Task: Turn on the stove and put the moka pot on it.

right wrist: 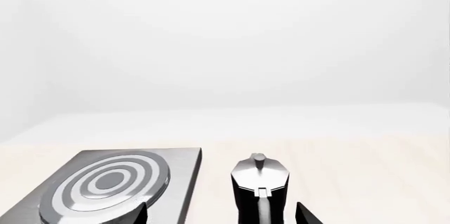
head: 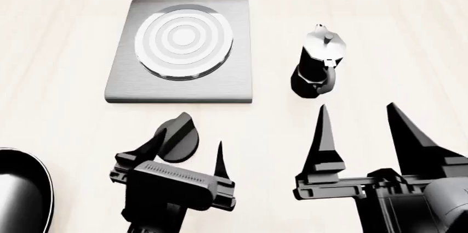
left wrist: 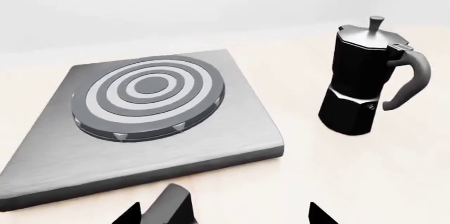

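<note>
**Meanwhile, both grippers spread wide, moka pot on the table beside the stove**

Seen from the head camera, the stove point(head: 181, 52) lies flat on the pale wooden table point(head: 66, 107), its ringed burner point(head: 184, 40) bare. Upright just to the stove's right, apart from it, stands the moka pot point(head: 317, 64), handle turned toward the robot. The black knob point(head: 180, 137) sits in front of the stove's near edge, between the fingers of the left gripper point(head: 183, 153), whose jaws are spread; no contact can be confirmed. The right gripper point(head: 365, 129) is likewise released, holding nothing, nearer the robot than the pot. A black frying pan point(head: 22, 194) shows at the lower left.
</note>
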{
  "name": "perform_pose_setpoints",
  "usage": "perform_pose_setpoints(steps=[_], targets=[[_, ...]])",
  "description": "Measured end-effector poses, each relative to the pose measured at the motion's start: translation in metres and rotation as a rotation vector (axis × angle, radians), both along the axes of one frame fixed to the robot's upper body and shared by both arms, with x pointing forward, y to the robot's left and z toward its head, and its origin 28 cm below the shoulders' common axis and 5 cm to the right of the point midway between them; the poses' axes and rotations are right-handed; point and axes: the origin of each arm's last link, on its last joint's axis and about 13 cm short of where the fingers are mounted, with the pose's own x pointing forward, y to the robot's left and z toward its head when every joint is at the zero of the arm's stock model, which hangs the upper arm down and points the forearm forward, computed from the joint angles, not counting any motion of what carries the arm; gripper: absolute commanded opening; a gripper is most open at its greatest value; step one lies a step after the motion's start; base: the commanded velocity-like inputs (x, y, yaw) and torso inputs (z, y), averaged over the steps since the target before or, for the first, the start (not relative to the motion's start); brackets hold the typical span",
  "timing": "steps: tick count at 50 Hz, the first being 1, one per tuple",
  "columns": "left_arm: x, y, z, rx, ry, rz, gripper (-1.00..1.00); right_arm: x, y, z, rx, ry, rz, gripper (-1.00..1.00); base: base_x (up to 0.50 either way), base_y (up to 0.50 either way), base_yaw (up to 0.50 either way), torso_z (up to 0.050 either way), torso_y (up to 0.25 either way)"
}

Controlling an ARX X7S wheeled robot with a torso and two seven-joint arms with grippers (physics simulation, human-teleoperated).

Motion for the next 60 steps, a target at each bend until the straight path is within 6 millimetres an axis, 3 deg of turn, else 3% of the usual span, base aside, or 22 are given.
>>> perform_pose_setpoints(steps=[16, 60], targets=[[-0.01, 0.009, 0.008, -0.025, -0.035, 0.021, 1.0, 0.019, -0.003, -0.004, 0.01, 0.032, -0.009, 1.0, 0.0, 0.0, 0.0, 0.0, 0.0], [-0.013, 0.013, 0.009, -0.032, -0.04, 0.022, 1.0, 0.112, -0.014, -0.014, 0.025, 0.156, -0.005, 1.0, 0.0, 0.0, 0.0, 0.0, 0.0]])
